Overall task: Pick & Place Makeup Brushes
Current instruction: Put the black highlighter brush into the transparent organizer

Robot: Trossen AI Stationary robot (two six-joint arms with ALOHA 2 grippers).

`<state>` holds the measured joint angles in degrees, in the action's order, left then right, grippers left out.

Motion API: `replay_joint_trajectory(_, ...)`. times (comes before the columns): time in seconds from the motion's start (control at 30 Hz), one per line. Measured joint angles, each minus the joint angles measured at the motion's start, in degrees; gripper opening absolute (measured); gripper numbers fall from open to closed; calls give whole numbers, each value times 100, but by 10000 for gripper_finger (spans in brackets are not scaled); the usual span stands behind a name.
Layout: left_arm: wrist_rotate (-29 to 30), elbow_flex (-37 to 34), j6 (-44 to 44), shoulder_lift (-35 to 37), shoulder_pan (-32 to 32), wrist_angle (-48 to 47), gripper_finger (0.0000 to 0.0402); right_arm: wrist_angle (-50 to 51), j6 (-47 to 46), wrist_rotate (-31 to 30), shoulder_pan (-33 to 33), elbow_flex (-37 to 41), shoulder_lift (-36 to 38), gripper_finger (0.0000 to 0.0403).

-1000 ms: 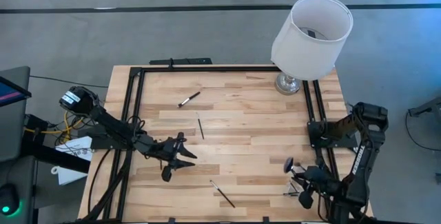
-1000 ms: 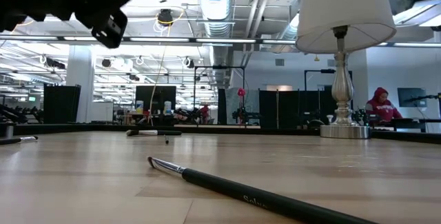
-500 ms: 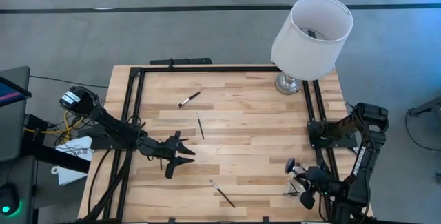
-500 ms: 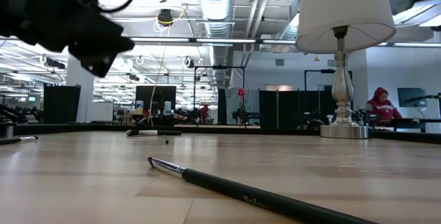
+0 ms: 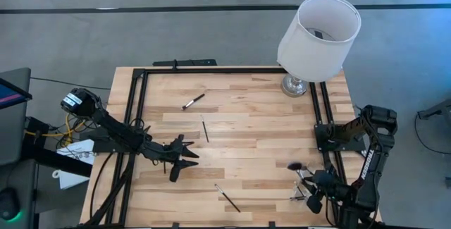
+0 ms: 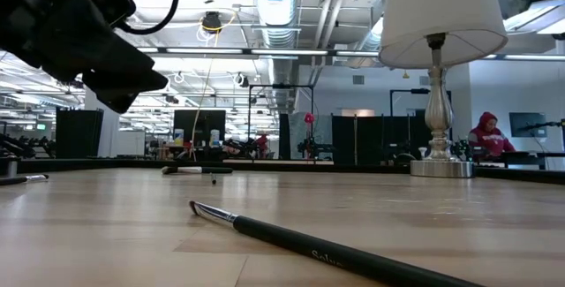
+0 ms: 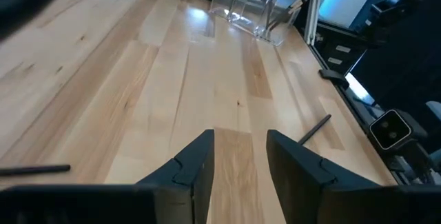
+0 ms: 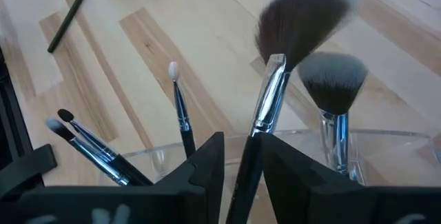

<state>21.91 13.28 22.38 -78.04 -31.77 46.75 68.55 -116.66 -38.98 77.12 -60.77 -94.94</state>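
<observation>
The counter (image 5: 268,137) carries a lamp (image 5: 318,35) at its far right corner. Four brushes lie loose on it — one (image 5: 193,101) toward the far left, one (image 5: 205,130) just nearer and to its right, one (image 5: 227,198) close to the near edge, one partly under the left arm. The left tool (image 5: 181,160) hangs above the left middle, between the second and third brushes. At the near right corner the right tool (image 5: 310,185) sits over a holder (image 8: 386,148) with several brushes standing in it — a fan brush (image 8: 286,58) between its fingers.
</observation>
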Motion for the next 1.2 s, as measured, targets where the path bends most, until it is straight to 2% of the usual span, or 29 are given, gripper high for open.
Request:
replay_joint_trajectory(0.2, 20, 2, 191, 0, 0, -256, 129, -26, -7, 65, 0, 0, 0, 93)
replay_joint_trajectory(0.37, 57, 2, 206, 0, 0, -269, 129, -95, -46, 557, 0, 0, 0, 85)
replay_joint_trajectory(0.5, 57, 2, 210, 0, 0, -276, 129, -304, -50, 945, 0, -1, 0, 65)
replay_joint_trajectory(0.77, 57, 4, 208, 0, 0, -280, 126, -292, 165, 1110, -164, 0, 0, 5)
replay_joint_trajectory(0.93, 57, 4, 211, 0, 0, -280, 126, -306, 449, 1137, -396, 0, 0, 10)
replay_joint_trajectory(1.2, 57, 4, 211, 0, 0, -283, 126, -313, 565, 1741, -514, -13, 0, 2)
